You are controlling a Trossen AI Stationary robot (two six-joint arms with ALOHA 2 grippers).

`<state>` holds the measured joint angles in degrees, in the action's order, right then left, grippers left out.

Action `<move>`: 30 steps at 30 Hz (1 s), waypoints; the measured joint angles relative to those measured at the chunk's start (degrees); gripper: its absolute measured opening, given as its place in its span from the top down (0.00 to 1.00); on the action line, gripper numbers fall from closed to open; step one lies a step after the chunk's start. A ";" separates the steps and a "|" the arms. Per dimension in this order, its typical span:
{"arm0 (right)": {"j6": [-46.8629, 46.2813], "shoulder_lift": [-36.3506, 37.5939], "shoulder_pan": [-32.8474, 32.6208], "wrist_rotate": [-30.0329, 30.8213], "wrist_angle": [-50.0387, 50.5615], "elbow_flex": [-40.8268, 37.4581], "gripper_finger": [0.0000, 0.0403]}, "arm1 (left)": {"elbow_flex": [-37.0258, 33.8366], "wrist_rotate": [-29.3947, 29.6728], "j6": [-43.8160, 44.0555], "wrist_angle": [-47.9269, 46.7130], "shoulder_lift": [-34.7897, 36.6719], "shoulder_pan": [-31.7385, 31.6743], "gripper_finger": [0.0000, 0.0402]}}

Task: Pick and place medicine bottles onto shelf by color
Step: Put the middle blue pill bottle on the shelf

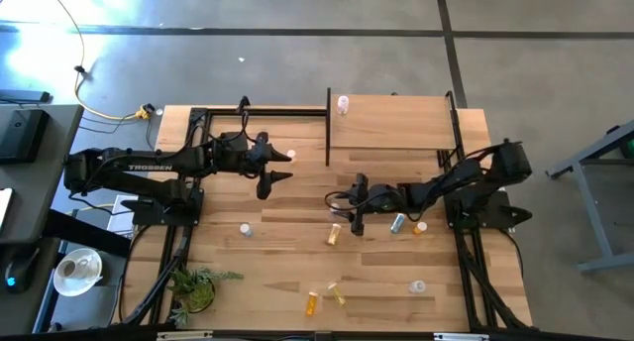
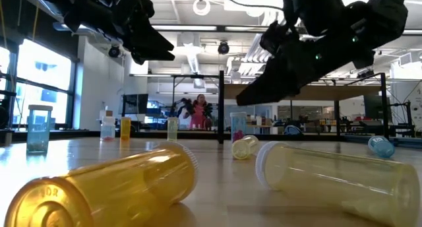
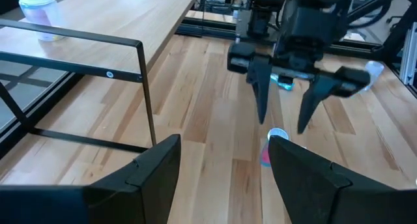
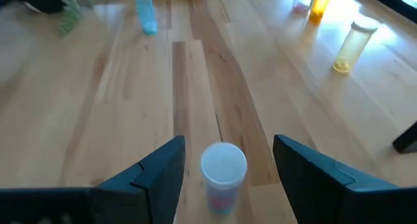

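Hovering over the middle of the surface [image 1: 297, 272], the right tool [image 1: 357, 225] is partly open and holds nothing. A small pink bottle [image 4: 223, 175] stands upright right between its fingers. This looks like the picking-up step. Next it should go down and squeeze the bottle. The left tool [image 1: 280, 176] waits open and empty near the shelf [image 1: 396, 123], where one pink bottle [image 1: 343, 105] stands.

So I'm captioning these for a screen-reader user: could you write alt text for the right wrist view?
The right gripper is open, its two dark fingers either side of a small upright white-capped bottle on the wooden tabletop. Farther off stand a blue bottle and an orange bottle, with a yellow bottle standing upright.
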<state>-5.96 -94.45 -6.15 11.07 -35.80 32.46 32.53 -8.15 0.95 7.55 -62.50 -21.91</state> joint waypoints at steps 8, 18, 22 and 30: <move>0.04 -4.66 0.00 -0.22 0.12 2.85 0.44 | 0.02 0.00 -0.05 0.01 0.00 0.00 0.45; -0.51 -5.52 0.02 -0.55 5.56 5.16 0.45 | 0.02 0.01 -0.05 -0.02 0.00 -0.02 0.45; -0.53 -5.54 0.00 -0.55 6.09 5.47 0.52 | 0.02 0.09 -0.05 -0.02 -0.02 -0.02 0.45; -0.59 -5.52 0.02 -0.55 6.91 5.47 0.66 | 0.02 0.23 -0.07 -0.02 -0.04 -0.02 0.45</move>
<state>-6.55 -99.96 -6.14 10.52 -28.88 37.93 32.56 -7.92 0.89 7.53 -62.54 -21.93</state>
